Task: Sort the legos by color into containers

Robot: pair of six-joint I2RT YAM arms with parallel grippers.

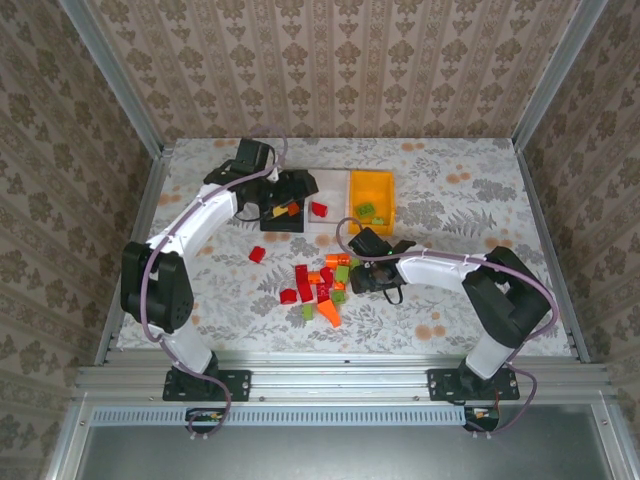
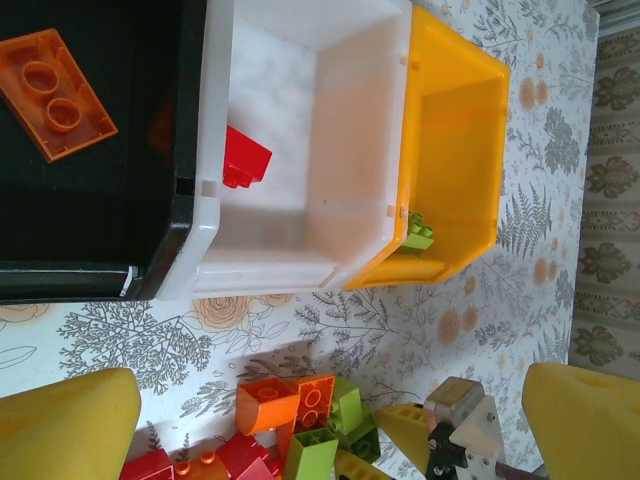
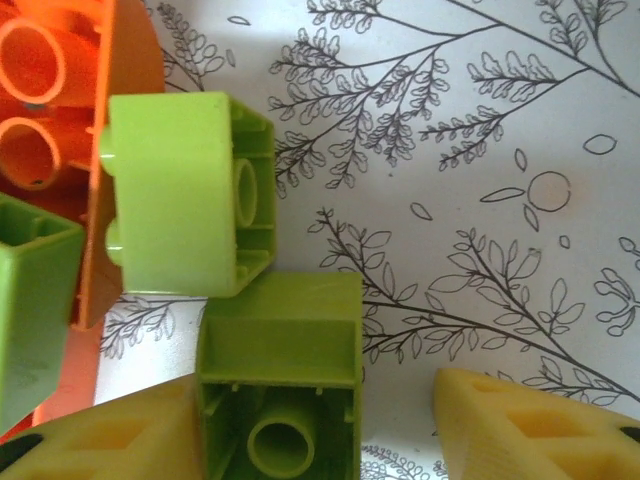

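Reaching into the pile (image 1: 320,285) on the table (image 1: 450,190), the right tool (image 3: 320,430) stands wide around a green brick (image 3: 280,390), probably meant for the yellow bin (image 2: 455,150); the left tool (image 2: 330,415) hangs wide near the black bin (image 2: 100,200).

Bright, even, diffuse light; shadows soft and faint; top view sharp; wrist close-ups slightly soft.

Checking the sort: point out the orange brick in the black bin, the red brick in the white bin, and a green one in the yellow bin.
orange brick (image 2: 55,95): left wrist view, middle of its top face.
red brick (image 2: 245,158): left wrist view, its side.
green brick (image 2: 418,232): left wrist view, its side.
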